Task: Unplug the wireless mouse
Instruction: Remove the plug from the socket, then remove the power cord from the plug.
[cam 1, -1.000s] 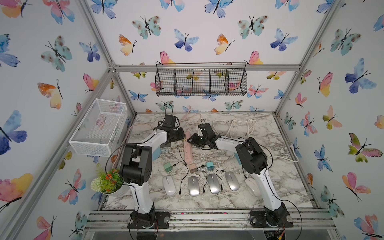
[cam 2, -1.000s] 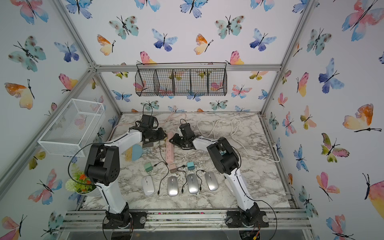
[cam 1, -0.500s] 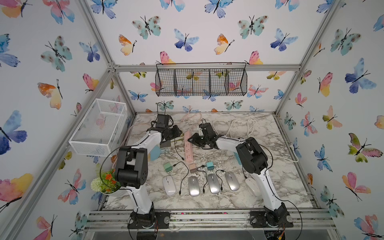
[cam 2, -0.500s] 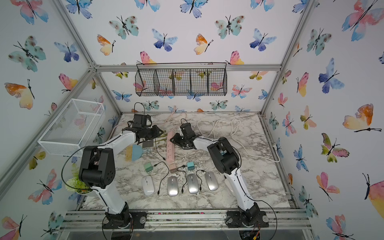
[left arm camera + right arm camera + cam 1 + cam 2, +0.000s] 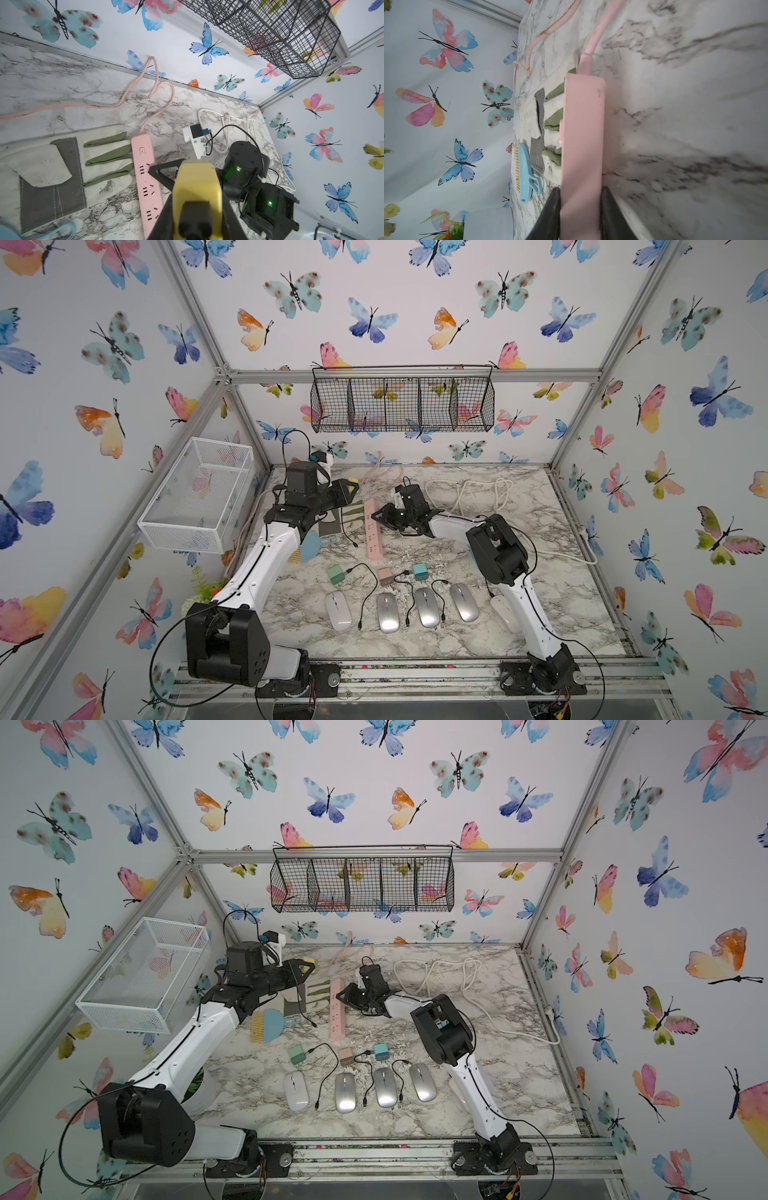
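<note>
A yellow charger block (image 5: pixel 197 182) with a black cable plugged into it sits between the fingers of my left gripper (image 5: pixel 197 207), which is shut on it. In both top views that gripper (image 5: pixel 349 489) (image 5: pixel 305 969) hangs above the glove, left of the pink power strip (image 5: pixel 372 526) (image 5: pixel 337 1011). The cable's loose end (image 5: pixel 354 544) dangles above the table. My right gripper (image 5: pixel 380 516) (image 5: pixel 580 199) is shut on the sides of the strip (image 5: pixel 583 124). Two white mice (image 5: pixel 337 610) and three silver mice (image 5: pixel 427 612) lie in a row near the front.
Green (image 5: pixel 336 573), beige (image 5: pixel 385 576) and teal (image 5: pixel 419 571) charger blocks with short cables lie behind the mice. A work glove (image 5: pixel 62 166) and blue brush (image 5: pixel 270 1025) lie left of the strip. A white cord (image 5: pixel 478 489) coils at the back right. A plant pot (image 5: pixel 203 589) stands front left.
My left arm has swung left and drawn back, carrying the yellow charger block up and away from the power strip. The right gripper has stayed on the strip.
</note>
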### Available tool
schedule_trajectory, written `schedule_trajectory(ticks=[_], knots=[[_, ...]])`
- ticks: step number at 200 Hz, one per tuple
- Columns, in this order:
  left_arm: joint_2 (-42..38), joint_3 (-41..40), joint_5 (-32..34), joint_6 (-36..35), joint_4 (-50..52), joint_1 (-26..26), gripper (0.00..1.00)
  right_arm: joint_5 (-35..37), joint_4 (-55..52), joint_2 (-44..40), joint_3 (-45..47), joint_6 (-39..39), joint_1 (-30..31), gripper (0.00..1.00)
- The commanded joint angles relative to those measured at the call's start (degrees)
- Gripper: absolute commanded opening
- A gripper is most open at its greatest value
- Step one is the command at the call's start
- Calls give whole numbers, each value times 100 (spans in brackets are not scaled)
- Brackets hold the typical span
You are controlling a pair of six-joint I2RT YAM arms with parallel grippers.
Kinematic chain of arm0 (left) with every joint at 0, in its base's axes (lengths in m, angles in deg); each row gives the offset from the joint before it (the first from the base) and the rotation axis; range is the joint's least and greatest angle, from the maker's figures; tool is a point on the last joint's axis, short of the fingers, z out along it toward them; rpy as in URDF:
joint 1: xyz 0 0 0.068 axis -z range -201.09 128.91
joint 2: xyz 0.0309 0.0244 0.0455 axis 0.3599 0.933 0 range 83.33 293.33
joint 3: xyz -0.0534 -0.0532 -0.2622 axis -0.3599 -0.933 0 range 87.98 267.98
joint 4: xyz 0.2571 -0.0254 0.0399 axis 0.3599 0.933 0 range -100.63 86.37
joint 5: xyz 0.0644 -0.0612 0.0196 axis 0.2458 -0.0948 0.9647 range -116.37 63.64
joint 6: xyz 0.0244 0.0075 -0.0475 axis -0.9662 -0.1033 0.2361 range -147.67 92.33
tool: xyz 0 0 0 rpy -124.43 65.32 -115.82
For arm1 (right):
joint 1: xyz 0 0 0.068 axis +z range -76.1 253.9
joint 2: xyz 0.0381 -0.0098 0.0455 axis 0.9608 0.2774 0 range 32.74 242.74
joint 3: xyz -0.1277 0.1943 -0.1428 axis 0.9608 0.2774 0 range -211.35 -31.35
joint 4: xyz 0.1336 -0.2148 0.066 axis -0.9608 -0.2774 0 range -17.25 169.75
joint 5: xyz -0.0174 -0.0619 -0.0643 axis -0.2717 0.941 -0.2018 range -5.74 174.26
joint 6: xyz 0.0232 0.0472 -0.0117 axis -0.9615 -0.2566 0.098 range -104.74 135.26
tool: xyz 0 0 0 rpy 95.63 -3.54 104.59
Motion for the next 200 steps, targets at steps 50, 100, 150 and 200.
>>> schedule_trajectory(ticks=[50,100,150,200], knots=[[-633,-327,-738,-193,16,13,0,687,-226,-810,667,806,23,48],[-843,-453,-1310,-226,-160,11,0,1248,-232,-2233,1697,1703,24,54],[-956,-446,-1714,-233,-346,55,0,2380,292,-4641,3405,3379,20,66],[-822,-287,-1989,-413,-377,505,0,3050,1920,-6387,5159,4884,20,75]])
